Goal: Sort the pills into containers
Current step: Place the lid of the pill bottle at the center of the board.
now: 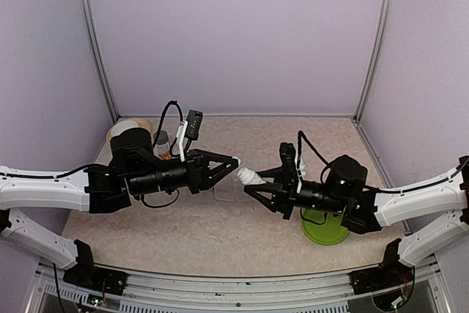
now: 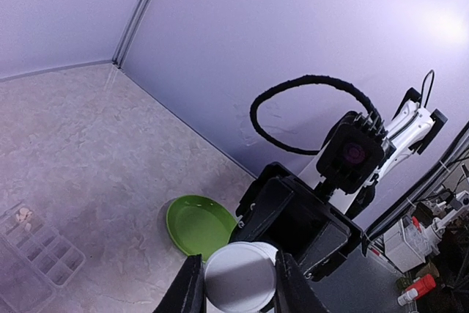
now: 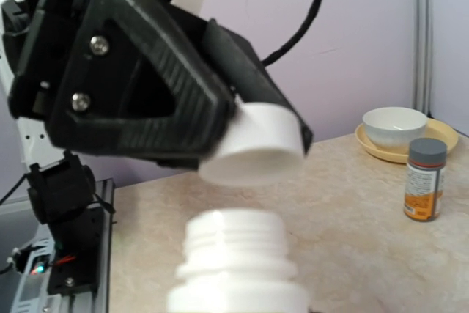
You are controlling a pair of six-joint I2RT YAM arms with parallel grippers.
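Right claw [image 1: 253,182] clamps the white bottle [image 3: 238,262]. Left claw [image 2: 240,291] grips its cap [image 3: 253,144], just clear of the threads. I'd park the cap aside and tip only once over the clear box [image 2: 33,258] below, pills [image 2: 23,215] in a corner compartment. Mottled beige tabletop [image 1: 183,232], green dish [image 1: 324,231] right, lilac walls [image 1: 234,34] beyond.

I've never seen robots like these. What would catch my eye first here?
First, the mid-air meeting at the centre: the right gripper holds a small white bottle, while the left gripper pinches a white cap just above its open threaded neck. Next is the bright green plate on the right side. A clear compartment box also lies flat beneath where the grippers meet.
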